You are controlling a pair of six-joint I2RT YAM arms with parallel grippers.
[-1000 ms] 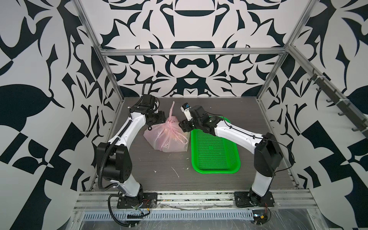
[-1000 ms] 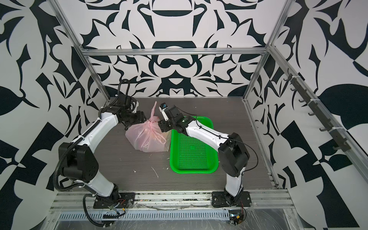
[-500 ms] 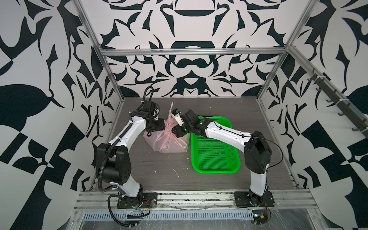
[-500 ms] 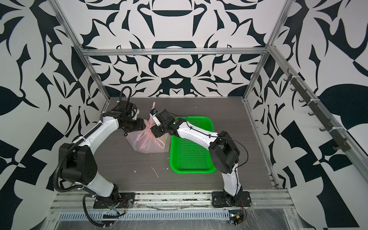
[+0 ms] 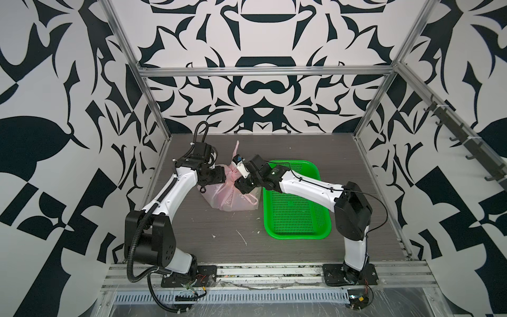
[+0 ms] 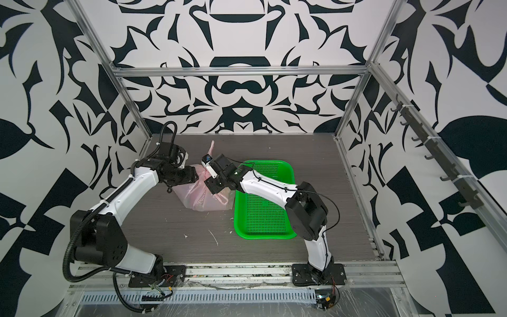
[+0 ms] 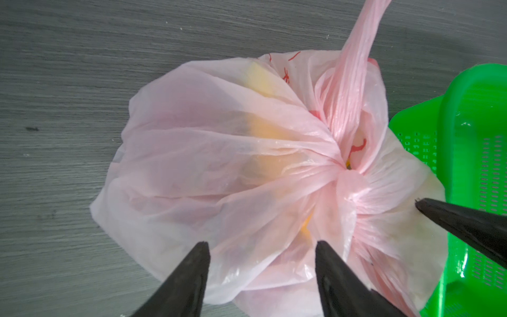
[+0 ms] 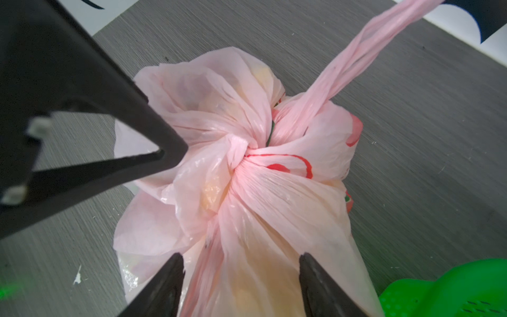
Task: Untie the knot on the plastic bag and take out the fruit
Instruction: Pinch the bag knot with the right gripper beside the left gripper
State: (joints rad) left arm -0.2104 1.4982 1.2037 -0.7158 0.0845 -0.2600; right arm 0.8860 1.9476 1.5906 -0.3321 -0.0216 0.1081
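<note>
Left gripper (image 7: pixel 262 243): jaws spread, poised over the plastic bag (image 7: pixel 219 164), clasping nothing. Right gripper (image 8: pixel 241 254): likewise spread above the bag. The knot (image 8: pixel 244 156) is tied, lying between both grippers. Bag rests on worktop (image 5: pixel 205 227), beside green basket (image 5: pixel 296 219).

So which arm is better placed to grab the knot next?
Right, probably. In its wrist view the knot lies centred ahead of the open right end effector; from the left end effector it sits off to one side.
</note>
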